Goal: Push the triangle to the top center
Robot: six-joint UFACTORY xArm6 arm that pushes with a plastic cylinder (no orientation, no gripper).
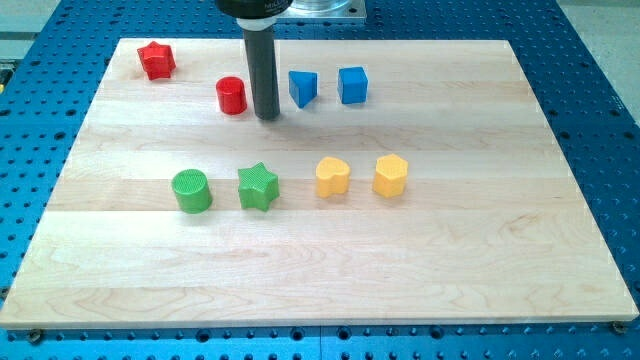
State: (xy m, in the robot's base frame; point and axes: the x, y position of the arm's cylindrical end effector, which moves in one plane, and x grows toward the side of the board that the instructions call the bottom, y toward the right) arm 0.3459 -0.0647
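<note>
Pale wood board on a blue perforated bench, seen from the front & slightly above. Arm comes in from the view's top centre, a straight dark rod w/ no gripper or fingers, so nothing to open, close or grip.

My tip is down on the board in the top row, in the gap btwn two blocks. Just to the view's left of it is the red cylinder, v. close, can't tell if touching. To the view's right is the blue triangle, the task block, near the tip but w/ a clear sliver of wood between. It sits near the board's top edge, a bit left of centre. Just beyond it, further right, is the blue cube, apart from the triangle.

Further out: red star in the top-left corner, well apart from the rest.

Middle row, well below the tip, left to right: green cylinder, green star, then a gap, then a yellow block w/ rounded top & a yellow hexagon-ish block. None of these four touch each other.
</note>
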